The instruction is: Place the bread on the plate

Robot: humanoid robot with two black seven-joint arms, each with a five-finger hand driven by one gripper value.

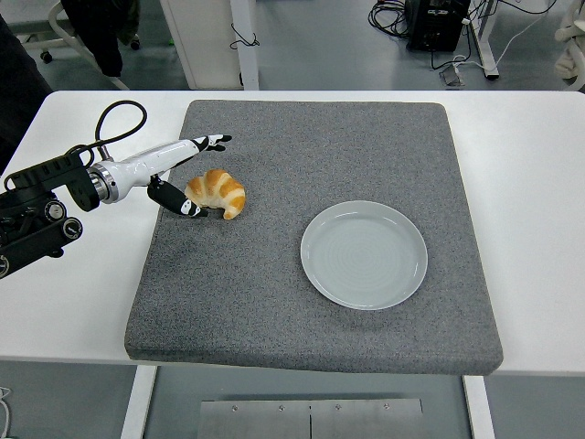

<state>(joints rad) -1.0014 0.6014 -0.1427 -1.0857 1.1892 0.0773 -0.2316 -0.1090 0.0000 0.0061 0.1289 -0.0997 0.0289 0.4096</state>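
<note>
The bread (218, 192), a golden croissant, lies on the left part of a grey mat (311, 302), well apart from the plate (364, 254) and not on it. At the far left, the left arm comes in over the bare white counter (64, 302), its black forearm low near the picture's edge with a black cable looping above the wrist. The left robot hand (187, 176) is spread wide around the bread's left end: the long fingers (208, 142) stretch out over the mat just behind the croissant, apart from it, while the dark thumb reaches beneath and in front, its tip touching or nearly touching the croissant's near left end. The hand grips nothing. The mat is a thick, speckled grey pad with rounded corners that covers most of the counter's middle, its near edge close to the counter's near edge. To the right of the bread, on the mat's right half, sits the round, pale grey-blue plate, holding nothing. White counter shows again at the right of the mat. Beyond the counter is a grey floor, with dark clothing at the upper left, a white post behind the mat's far edge, and black cables and a dark box at the upper right.
</note>
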